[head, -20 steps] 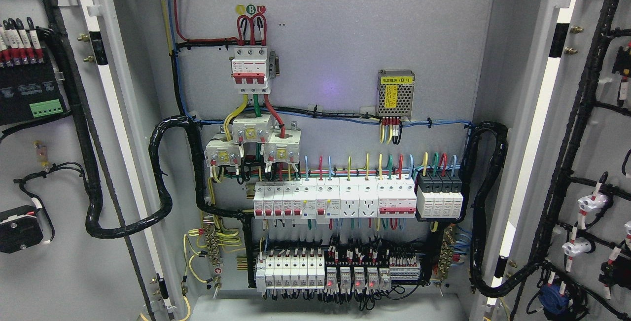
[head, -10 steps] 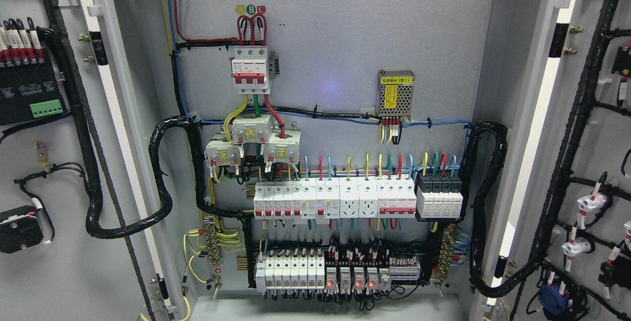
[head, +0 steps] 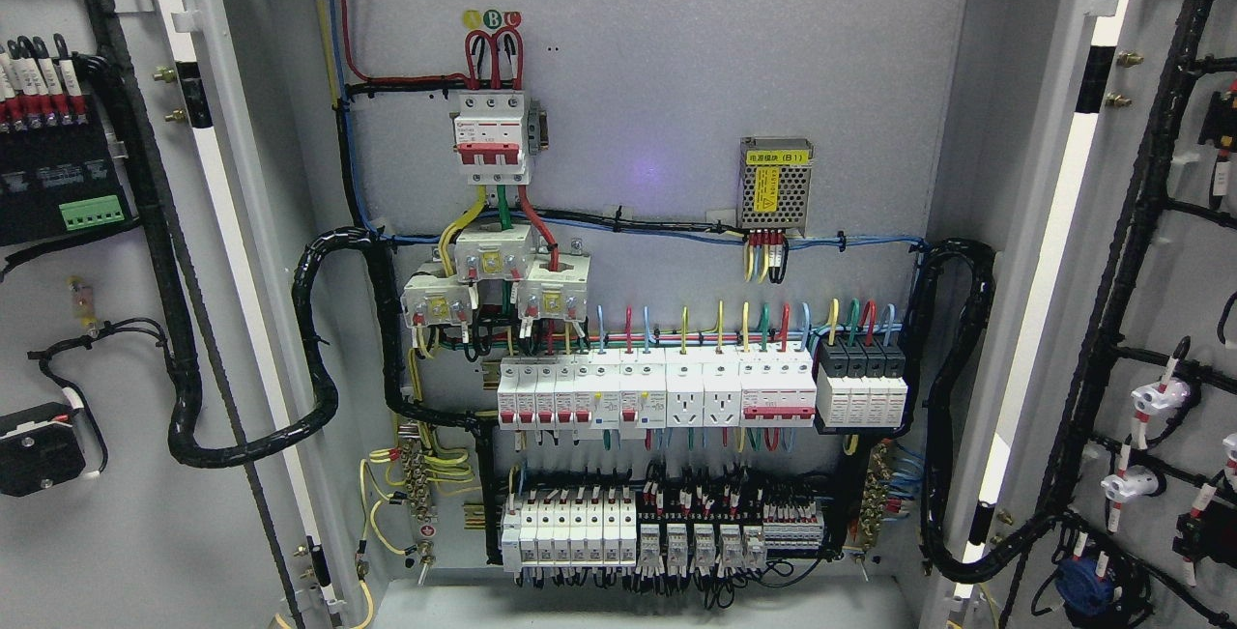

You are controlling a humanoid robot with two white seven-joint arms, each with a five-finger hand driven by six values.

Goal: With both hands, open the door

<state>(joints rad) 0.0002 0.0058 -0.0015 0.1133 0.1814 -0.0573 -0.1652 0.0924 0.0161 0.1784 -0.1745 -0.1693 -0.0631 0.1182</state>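
Both grey cabinet doors stand swung wide open. The left door point(head: 97, 320) fills the left edge, its inner face carrying a black module and a thick black cable loom. The right door point(head: 1169, 271) fills the right edge, with black looms and white-capped parts on its inner face. Between them the cabinet interior point(head: 657, 78) is fully exposed. Neither of my hands nor arms shows anywhere in the head view.
On the back panel sit a red-and-white main breaker point(head: 491, 138), a small metal power supply point(head: 775, 183), a row of white breakers point(head: 657, 395) and a lower row of relays point(head: 667, 537). Black cable looms point(head: 319, 349) arc from both doors into the cabinet.
The small red lights on the lower relay row, lit in the earlier frames, are now dark. Doors and wiring have not moved.
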